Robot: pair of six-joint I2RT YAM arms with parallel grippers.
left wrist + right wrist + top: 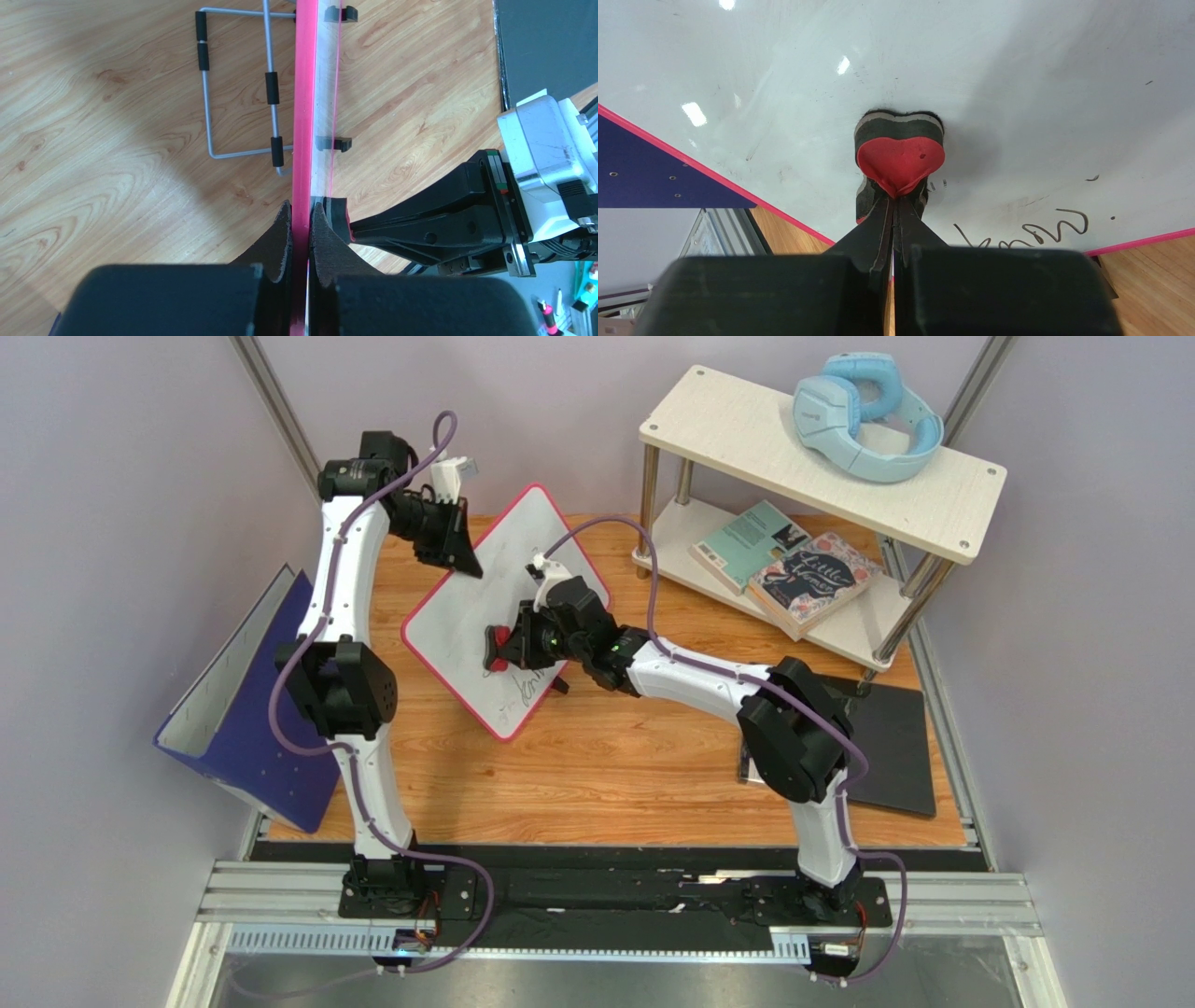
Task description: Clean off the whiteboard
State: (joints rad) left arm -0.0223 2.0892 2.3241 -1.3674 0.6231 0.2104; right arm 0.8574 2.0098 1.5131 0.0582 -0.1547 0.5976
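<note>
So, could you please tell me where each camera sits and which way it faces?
Top external: above and behind the robot, looking down at the table; left arm and right arm show.
Left wrist: on the left arm, looking along the left gripper, shut on the pink edge of the whiteboard.
Right wrist: on the right arm, facing the board's face; the right gripper pinches a red eraser against it.
Shared: all three show the whiteboard.

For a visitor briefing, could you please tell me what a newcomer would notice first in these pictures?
The whiteboard in the middle of the table, its pink edge clamped by the left gripper, draws the eye first. The right gripper presses a red heart-shaped eraser against its face, beside some dark writing. Light blue headphones sit on the shelf at the far right.
</note>
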